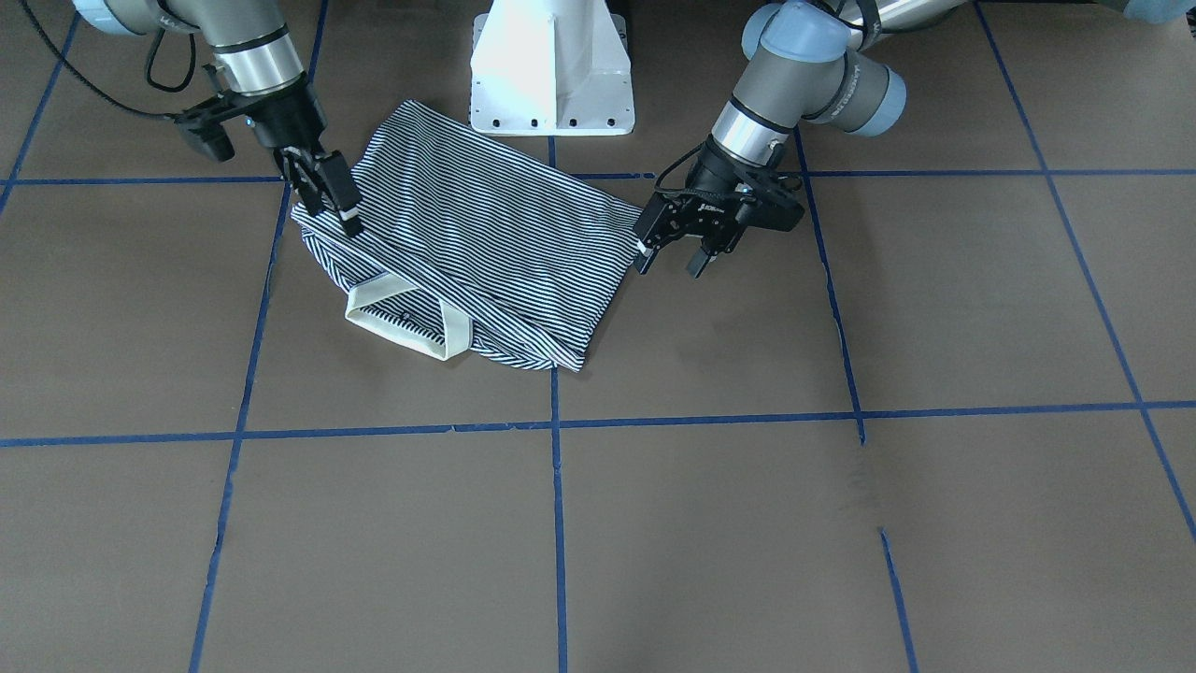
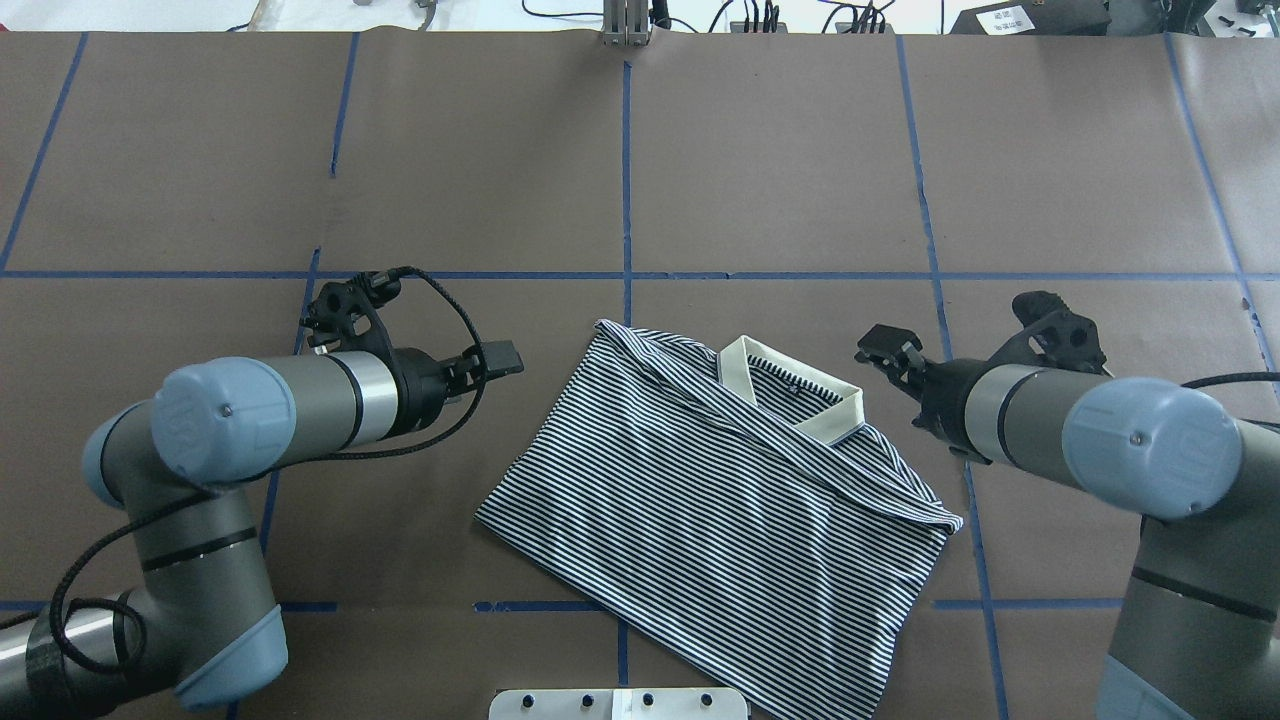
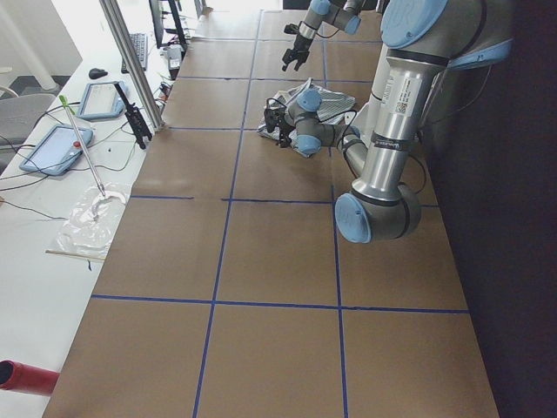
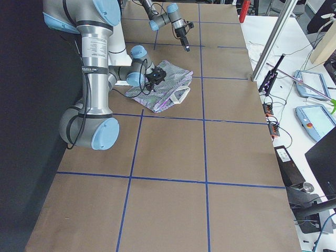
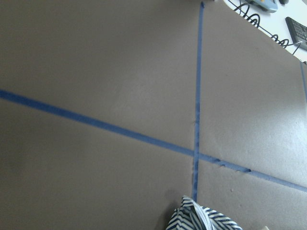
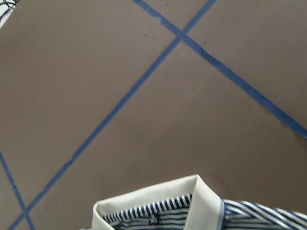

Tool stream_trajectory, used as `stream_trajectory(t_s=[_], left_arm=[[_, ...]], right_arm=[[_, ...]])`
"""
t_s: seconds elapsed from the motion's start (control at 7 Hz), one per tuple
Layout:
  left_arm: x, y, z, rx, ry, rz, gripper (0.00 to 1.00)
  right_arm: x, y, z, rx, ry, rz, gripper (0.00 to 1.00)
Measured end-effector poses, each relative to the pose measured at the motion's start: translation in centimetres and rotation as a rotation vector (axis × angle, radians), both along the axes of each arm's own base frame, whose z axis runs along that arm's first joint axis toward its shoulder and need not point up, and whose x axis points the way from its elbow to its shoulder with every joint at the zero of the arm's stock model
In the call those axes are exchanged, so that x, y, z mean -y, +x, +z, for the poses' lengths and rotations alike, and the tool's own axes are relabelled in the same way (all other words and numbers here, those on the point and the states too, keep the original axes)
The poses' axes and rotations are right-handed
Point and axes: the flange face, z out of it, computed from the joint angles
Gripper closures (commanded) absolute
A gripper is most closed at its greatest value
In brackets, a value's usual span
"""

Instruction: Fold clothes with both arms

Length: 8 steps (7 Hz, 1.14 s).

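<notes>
Plainly, the count is short: one striped polo shirt (image 2: 720, 510), and two arms, the left arm (image 2: 250, 410) and the right arm (image 2: 1100, 430), each ending in one hand. In the overhead view the shirt lies flat on the brown desk (image 2: 800, 150) in the lower middle of the frame, turned askew, its cream collar (image 2: 795, 395) toward the upper right. It looks light, soft and limp. Lifted by one point it would likely sag and bunch, so the sounder hold is a pinch through the layers at two corners of one edge, both hands together. In the front-facing view the left hand (image 1: 671, 262), right of centre, has its fingers spread wide just beside the shirt's corner, holding nothing. The right hand (image 1: 329, 210), upper left, appears over the opposite edge; its fingers are parted too.
</notes>
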Motion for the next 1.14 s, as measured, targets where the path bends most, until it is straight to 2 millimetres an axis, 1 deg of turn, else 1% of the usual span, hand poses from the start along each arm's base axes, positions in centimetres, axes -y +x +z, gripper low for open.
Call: stream_trajectory(t_s=[0.14, 0.29, 0.43, 0.71, 0.86, 1.14], left_arm=[[-2.5, 1.6, 0.6, 0.058, -0.041, 0.018, 0.25], [-4.1, 2.7, 0.9, 0.08, -0.087, 0.026, 0.25], [-5.2, 3.5, 1.2, 0.092, -0.111, 0.033, 0.25], [-6.4, 4.2, 1.8, 0.116, -0.128, 0.047, 0.26], [-6.9, 4.5, 2.1, 0.126, -0.131, 0.054, 0.27], [-7.4, 4.9, 2.6, 0.152, -0.139, 0.063, 0.39]], right_arm=[[1.5, 0.1, 0.3, -0.021, 0.018, 0.009, 0.0], [2.0, 0.0, 0.5, -0.033, 0.026, 0.008, 0.0], [2.2, -0.1, 0.8, -0.052, 0.019, 0.004, 0.0], [2.2, -0.4, 1.3, -0.092, -0.001, -0.001, 0.0], [2.2, -0.7, 1.1, -0.093, -0.003, -0.005, 0.0], [2.3, -1.1, 0.5, -0.085, -0.001, -0.012, 0.0]])
